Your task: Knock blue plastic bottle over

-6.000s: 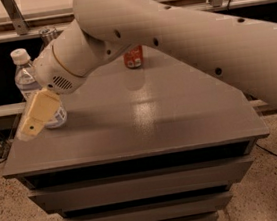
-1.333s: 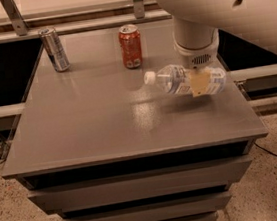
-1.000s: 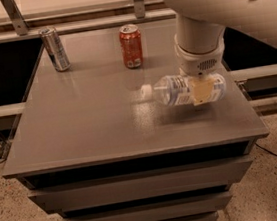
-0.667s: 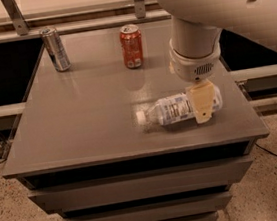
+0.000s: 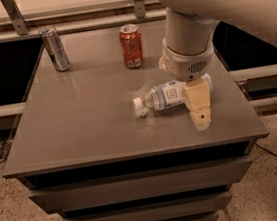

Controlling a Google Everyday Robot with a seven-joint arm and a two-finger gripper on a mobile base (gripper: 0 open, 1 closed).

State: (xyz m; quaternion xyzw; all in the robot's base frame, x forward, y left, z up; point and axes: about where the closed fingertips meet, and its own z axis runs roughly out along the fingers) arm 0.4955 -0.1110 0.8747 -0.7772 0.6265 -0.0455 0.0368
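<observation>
Grey table (image 5: 80,129) with drawers beneath carries three containers: one bottle and two cans. One white arm (image 5: 226,1) reaches in from the upper right, its wrist over the table's right side. The single blue plastic bottle (image 5: 169,94) lies on its side right of centre, long axis running nearly left to right, white cap pointing left and slightly toward the front edge, base under the wrist. The tan end effector (image 5: 200,110) overlaps the bottle's base end; it is open. One red soda can (image 5: 131,46) stands upright behind the bottle, apart from it. One slim silver can (image 5: 55,48) stands near the back left corner.
</observation>
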